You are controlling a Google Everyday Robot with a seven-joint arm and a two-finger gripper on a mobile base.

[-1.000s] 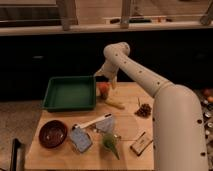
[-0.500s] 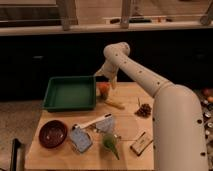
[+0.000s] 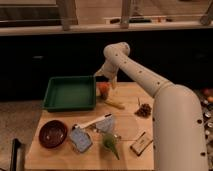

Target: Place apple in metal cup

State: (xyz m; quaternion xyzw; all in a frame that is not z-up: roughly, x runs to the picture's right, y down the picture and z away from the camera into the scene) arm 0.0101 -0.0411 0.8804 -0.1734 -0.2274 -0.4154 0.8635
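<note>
Hanging tool just above apple, beside green tray, open or clamped unclear

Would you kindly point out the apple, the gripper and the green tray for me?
apple [image 3: 103, 89], camera view, centre of its orange-red skin.
gripper [image 3: 109, 81], camera view, its tip, just above the apple beside the tray's far right corner.
green tray [image 3: 70, 93], camera view, bare floor at its middle.

Table: light wood.
Back left: green tray, with the apple just beside its right wall.
Middle: pale yellow piece; brown cluster further right.
Front: dark-red bowl, blue packet, green leafy item, small box.
Gripper: directly over the apple.
</note>
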